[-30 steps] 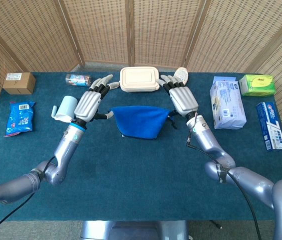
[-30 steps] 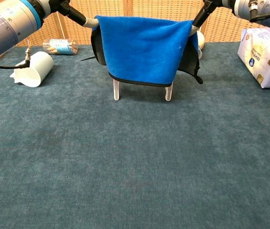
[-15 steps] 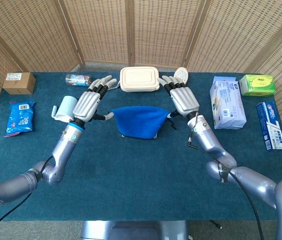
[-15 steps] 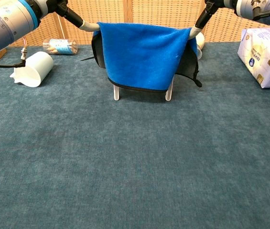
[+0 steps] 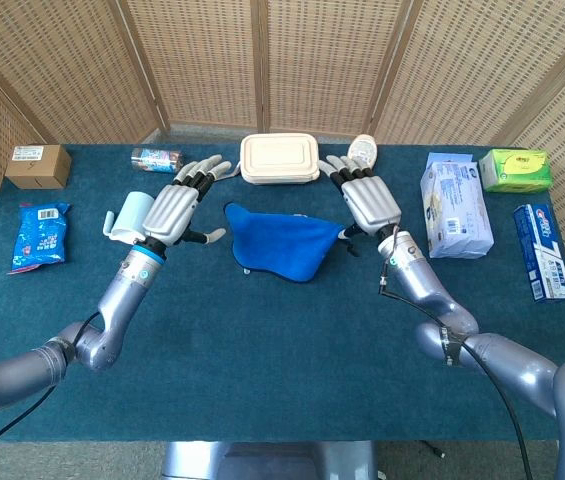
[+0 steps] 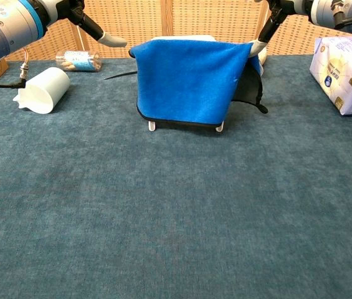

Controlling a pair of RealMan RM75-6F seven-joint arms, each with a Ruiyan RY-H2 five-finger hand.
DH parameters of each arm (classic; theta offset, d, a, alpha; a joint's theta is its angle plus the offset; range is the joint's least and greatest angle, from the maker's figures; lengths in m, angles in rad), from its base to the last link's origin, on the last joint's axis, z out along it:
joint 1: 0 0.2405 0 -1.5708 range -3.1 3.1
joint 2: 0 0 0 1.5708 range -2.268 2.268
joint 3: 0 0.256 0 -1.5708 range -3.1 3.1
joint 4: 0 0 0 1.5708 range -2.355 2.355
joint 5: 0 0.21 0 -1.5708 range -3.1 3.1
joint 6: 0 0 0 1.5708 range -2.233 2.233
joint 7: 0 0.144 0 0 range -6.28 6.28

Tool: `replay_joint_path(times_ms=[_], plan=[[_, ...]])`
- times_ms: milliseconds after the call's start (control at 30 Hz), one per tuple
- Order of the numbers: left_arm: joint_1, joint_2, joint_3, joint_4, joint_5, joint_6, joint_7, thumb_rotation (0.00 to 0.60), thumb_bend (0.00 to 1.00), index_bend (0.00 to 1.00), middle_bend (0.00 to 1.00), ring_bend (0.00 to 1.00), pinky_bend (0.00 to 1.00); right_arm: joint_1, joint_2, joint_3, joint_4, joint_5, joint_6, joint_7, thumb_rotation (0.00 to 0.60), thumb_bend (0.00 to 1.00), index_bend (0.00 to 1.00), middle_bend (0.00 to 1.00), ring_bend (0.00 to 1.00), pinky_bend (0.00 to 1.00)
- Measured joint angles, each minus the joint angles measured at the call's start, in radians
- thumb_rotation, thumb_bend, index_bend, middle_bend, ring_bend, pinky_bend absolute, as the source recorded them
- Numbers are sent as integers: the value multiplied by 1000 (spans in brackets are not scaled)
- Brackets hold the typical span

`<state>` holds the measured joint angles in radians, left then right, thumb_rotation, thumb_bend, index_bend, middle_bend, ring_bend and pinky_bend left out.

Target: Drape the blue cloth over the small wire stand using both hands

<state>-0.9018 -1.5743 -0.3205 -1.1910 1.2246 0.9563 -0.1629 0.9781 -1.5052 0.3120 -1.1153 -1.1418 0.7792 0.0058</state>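
Where the blue cloth (image 6: pixel 185 81) hangs over the small wire stand (image 6: pixel 152 126), only two white feet of the stand show beneath its black-trimmed lower edge, at top centre in the chest view and just above centre in the head view. One dark corner of the cloth trails off to the right. The left hand (image 5: pixel 173 207) sits just left of the cloth, palm down, fingers spread and holding nothing, its thumb pointing toward the cloth without touching it. The right hand (image 5: pixel 367 199) lies flat at the cloth's right edge, fingers extended toward the top of the frame; its thumb reaches down to the cloth's corner, but whether it pinches the fabric cannot be told. Both silver arms run in from the lower corners of the head view.

On the teal worktop (image 5: pixel 282 370) stand one white lidded food container (image 5: pixel 279 158) above the cloth, one white cup (image 5: pixel 130 216) tipped on its side at left, one cardboard box (image 5: pixel 38 166) and one blue snack packet (image 5: pixel 39 236) at far left, and one green box (image 5: pixel 514 170) at upper right.
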Motion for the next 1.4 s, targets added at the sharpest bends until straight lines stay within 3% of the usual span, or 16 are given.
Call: replay_joint_path(times_ms=[1400], plan=[[40,66,0,-91,-21,19,18,600,285,0,0,0,0,-31,86,-82,-73,-43,-5,-115,600,0,0,0,0,0]])
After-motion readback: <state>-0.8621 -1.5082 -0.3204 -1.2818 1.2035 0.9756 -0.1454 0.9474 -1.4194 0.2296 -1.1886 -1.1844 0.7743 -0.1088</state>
